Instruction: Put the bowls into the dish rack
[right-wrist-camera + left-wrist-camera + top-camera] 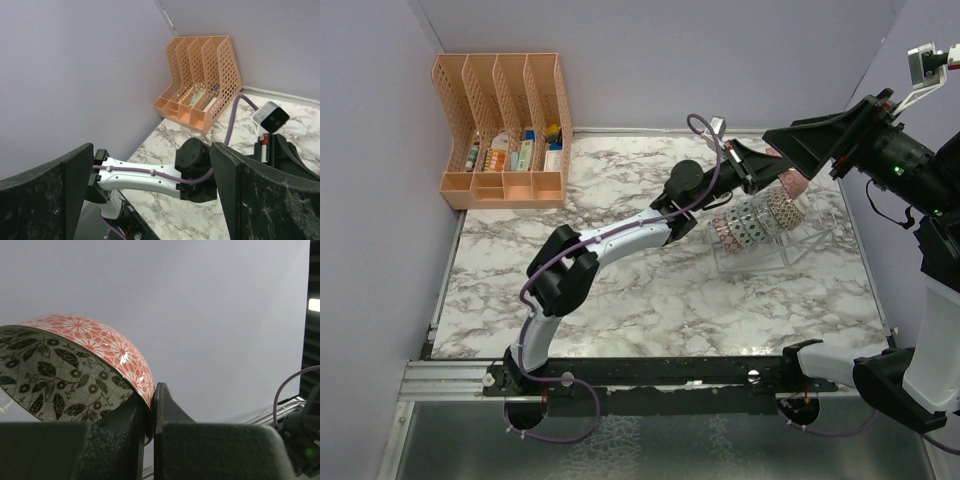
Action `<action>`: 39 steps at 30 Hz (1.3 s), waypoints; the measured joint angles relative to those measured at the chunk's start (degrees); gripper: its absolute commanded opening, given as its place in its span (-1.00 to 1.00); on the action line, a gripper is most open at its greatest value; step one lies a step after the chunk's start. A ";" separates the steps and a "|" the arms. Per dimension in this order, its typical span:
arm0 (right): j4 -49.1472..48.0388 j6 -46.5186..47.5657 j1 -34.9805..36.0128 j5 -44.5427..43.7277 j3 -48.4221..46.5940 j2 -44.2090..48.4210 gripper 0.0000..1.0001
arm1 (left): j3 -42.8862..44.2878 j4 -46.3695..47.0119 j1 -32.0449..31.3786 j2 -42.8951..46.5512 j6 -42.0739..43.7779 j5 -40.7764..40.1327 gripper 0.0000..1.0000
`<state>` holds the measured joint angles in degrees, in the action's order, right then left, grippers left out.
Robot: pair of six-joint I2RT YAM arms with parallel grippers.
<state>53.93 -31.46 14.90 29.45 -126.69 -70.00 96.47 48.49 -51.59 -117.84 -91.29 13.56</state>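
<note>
You see a pink bowl (pixel 100 342) with white flowers outside and dark leaves on a grey-white inside. It is tilted on edge, its rim pinched between the fingers of the left gripper (pixel 153 410). Several patterned bowls (pixel 750 222) stand on edge in a row in the clear dish rack (pixel 815 235). The pink one is just beside the row's far end.

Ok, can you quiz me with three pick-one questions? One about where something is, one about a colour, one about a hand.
1. Where is the orange organizer? A) far left corner B) near right corner C) in the middle
2. What colour is the outside of the bowl in the left hand? A) blue B) pinkish red C) green
3. The right hand is: A) shut on a bowl B) shut, empty C) open
Answers: 1 A: it stands at the far left. 2 B: it is pinkish red with white flowers. 3 C: it gapes wide, holding nothing.
</note>
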 measured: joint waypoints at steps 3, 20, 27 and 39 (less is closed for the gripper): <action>0.00 0.00 0.00 -0.02 0.00 0.11 0.99 | 4.07 0.98 -1.64 -3.89 -3.19 -0.17 -1.00; 1.01 0.59 0.00 -0.02 -2.29 0.04 0.99 | 21.07 2.38 -3.65 -17.70 -9.68 -0.61 -1.00; 1.86 1.07 0.00 -0.02 -2.71 -0.26 0.99 | 21.84 -1.05 -3.65 -21.14 -9.84 0.70 -1.00; 2.25 1.79 0.00 0.02 -2.08 -0.46 0.99 | 17.33 1.14 -3.15 -21.16 -11.06 1.64 -1.00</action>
<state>56.18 -29.67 14.90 29.47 -128.77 -70.46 113.80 49.63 -54.74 -139.00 -102.35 15.20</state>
